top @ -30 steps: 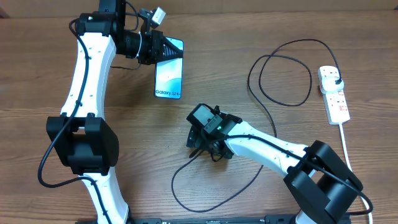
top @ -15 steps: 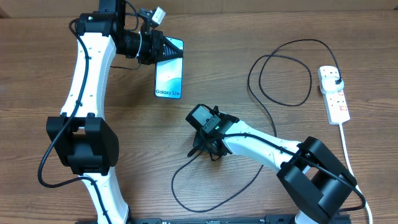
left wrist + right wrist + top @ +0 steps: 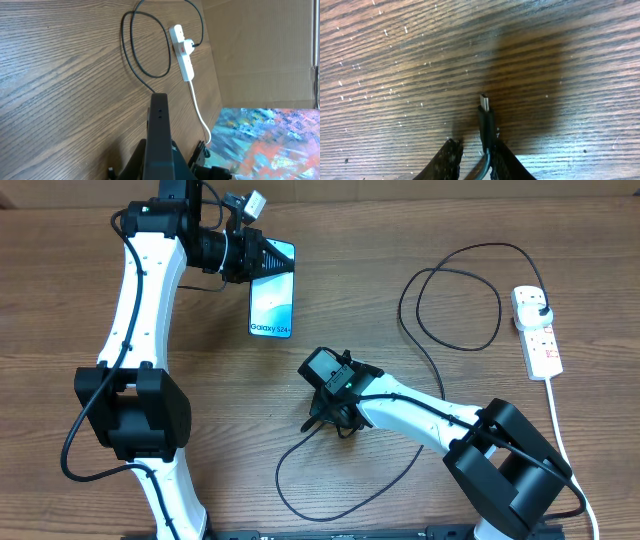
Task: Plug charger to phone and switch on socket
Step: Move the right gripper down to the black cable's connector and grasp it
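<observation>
From above, the left hand [image 3: 272,265] is shut on the top end of the phone [image 3: 271,305], in the upper middle. The right hand [image 3: 322,418] is low in the middle, over the charger [image 3: 402,308]. The charger's plug sits in the socket [image 3: 538,332] at the right edge.

The left wrist view shows the socket [image 3: 184,52] untouched.

In the right wrist view, the hand is narrow around the charger's tip [image 3: 485,117] on the bench [image 3: 395,60]. It does not pinch it yet. Plugging the phone and switching on look left to do.

phone [image 3: 271,305] top hidden under left hand [image 3: 285,262], charger [image 3: 486,122] cut off at btm edge, socket [image 3: 538,340] switches too small
</observation>
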`<state>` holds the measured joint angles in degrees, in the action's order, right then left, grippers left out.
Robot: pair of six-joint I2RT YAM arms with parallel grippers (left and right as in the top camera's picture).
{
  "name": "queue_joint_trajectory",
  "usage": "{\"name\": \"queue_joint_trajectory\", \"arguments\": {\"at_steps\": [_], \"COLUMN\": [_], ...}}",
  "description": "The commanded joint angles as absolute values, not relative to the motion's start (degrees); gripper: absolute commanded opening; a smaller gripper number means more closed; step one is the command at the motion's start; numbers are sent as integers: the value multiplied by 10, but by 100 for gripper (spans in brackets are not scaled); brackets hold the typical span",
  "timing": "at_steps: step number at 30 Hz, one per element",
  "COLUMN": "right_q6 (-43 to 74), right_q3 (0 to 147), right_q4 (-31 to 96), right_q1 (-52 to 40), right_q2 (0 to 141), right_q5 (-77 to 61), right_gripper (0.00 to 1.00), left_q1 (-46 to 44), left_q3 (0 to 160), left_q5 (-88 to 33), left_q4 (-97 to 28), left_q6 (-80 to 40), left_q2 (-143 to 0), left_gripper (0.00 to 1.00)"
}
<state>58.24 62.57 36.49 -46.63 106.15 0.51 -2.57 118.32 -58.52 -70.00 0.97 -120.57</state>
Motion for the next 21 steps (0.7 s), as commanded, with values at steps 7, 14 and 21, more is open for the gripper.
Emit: {"name": "queue_joint_trajectory", "arguments": {"at_steps": [7,14,21], "right_q6": [583,582,581], "right_q3": [623,623,623], "right_q4": [360,360,357], "right_q1": [-456,-453,-453], "right_q2": [1069,1069,1069], "right_q5": [25,26,25], "right_gripper": [24,24,7], "left_q1": [-27,-27,-26], "left_q3": [1190,1190,1190], "left_q5": [-609,-609,-609], "left_q4": [-698,-697,-695], "left_q6": [0,-1,-1], "left_q2": [-1197,-1197,-1197], "left_gripper": [4,4,4]}}
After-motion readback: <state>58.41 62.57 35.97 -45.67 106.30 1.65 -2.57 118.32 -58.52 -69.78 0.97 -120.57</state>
